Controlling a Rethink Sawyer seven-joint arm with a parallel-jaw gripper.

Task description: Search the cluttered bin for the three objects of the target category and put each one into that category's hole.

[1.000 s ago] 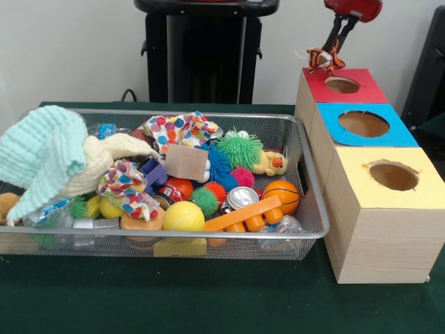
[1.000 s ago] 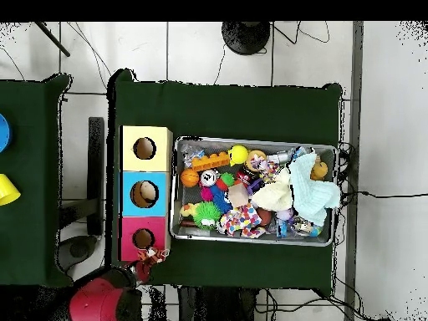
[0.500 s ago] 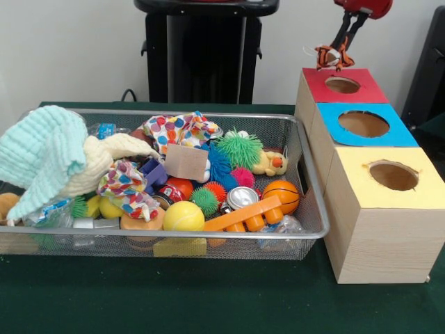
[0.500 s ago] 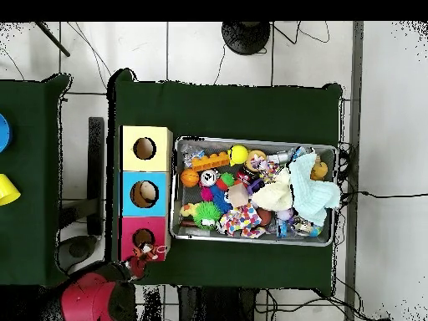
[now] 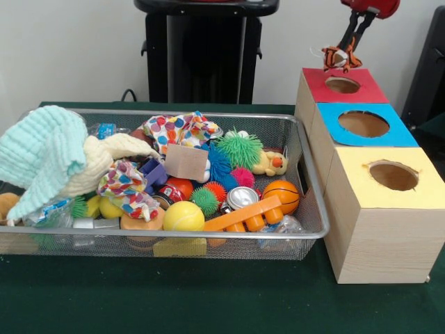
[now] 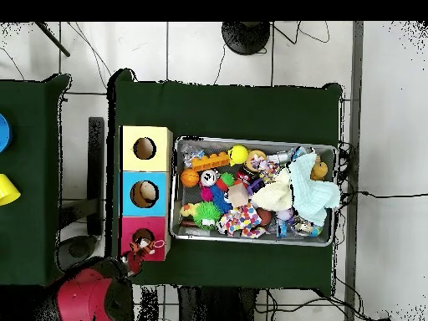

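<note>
We hold a small orange-and-black striped tiger plush toy [image 5: 338, 57] clenched in our gripper [image 5: 348, 46], just above the far edge of the red-topped wooden box [image 5: 361, 92]. Over the last second the toy has drifted toward the round hole in the red top [image 5: 343, 85], so we judge a drop is close. The wire mesh bin [image 5: 314, 209] on the green worktop [image 5: 208, 299] looks unchanged, its plush duck [image 5: 271, 163] perhaps another target.

Wire-mesh metal bin [image 5: 306, 182], bare wooden boxes [image 5: 386, 243] (matt), fluffy cloth [image 5: 38, 156]
</note>
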